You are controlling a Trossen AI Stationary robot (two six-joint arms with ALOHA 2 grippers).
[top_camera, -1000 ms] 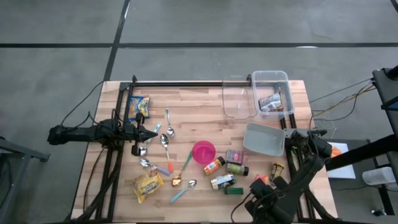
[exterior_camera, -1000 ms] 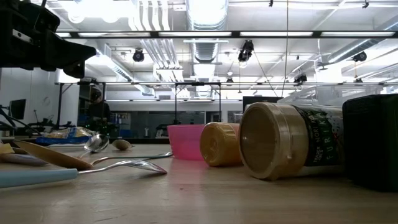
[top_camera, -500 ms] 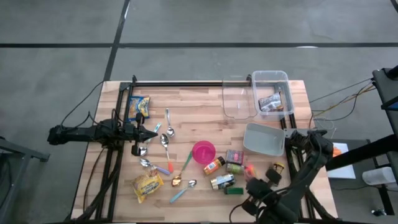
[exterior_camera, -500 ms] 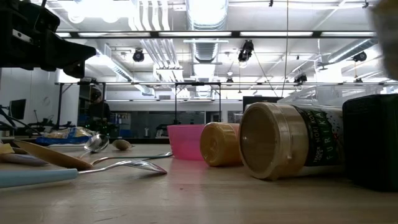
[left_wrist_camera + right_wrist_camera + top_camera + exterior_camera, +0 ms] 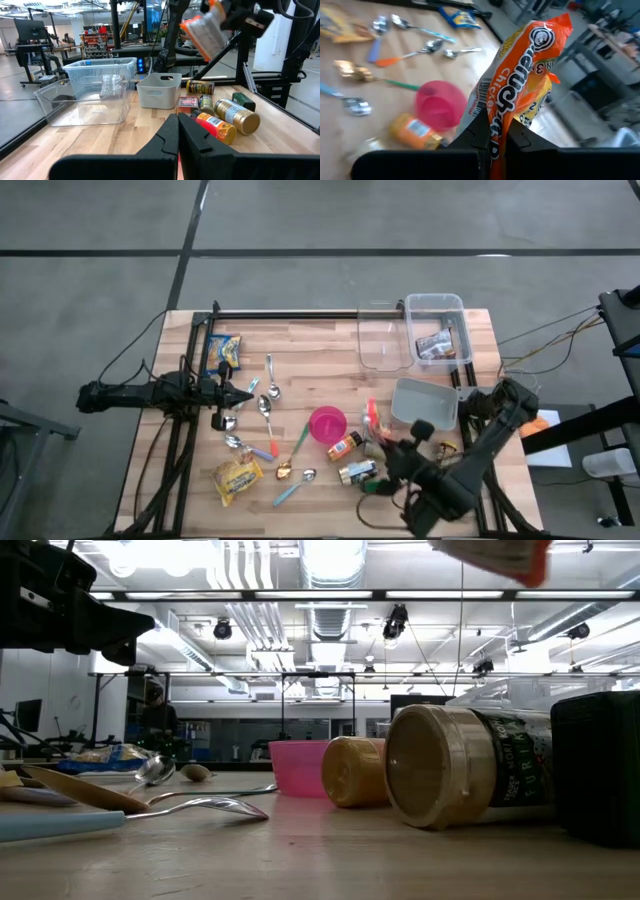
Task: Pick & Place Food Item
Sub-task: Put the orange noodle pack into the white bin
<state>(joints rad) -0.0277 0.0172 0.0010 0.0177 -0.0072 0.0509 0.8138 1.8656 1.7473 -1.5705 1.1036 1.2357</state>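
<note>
Item in hand: orange crinkled plastic snack packet with white printed lettering (image 5: pixel 527 85). Held aloft above the light wooden slatted table (image 5: pixel 300 340), over the cluster of jars beside the pink round plastic cup (image 5: pixel 327 423).

Right claw (image 5: pixel 492 134): fingers pinched fully together on the lower edge of the packet; the bag stands up and away from the fingers, most of its length unsupported. In the left wrist view the packet (image 5: pixel 207 31) shows tilted, high over the jars.

Left claw (image 5: pixel 177 131): closed, empty, parked at the table's left side near the metal spoons (image 5: pixel 265 395).

Likely destination, by judgement: the grey open plastic bin (image 5: pixel 424 404) just beside the held packet, or one of the clear plastic tubs (image 5: pixel 435 320) farther back; the task does not say which.

Handling notes, as judgement:
- The grip is on an edge only, so the bag may swing or slip; carry slowly, without sharp wrist turns.
- Keep height until clear of the gold-lidded jar lying on its side (image 5: pixel 358 471) and the black-capped orange bottle (image 5: pixel 344 446), which would roll if knocked.
- Centre the packet over the bin's opening before lowering; a long bag can catch on the rim.
- Release only once its free end is inside the walls.
</note>
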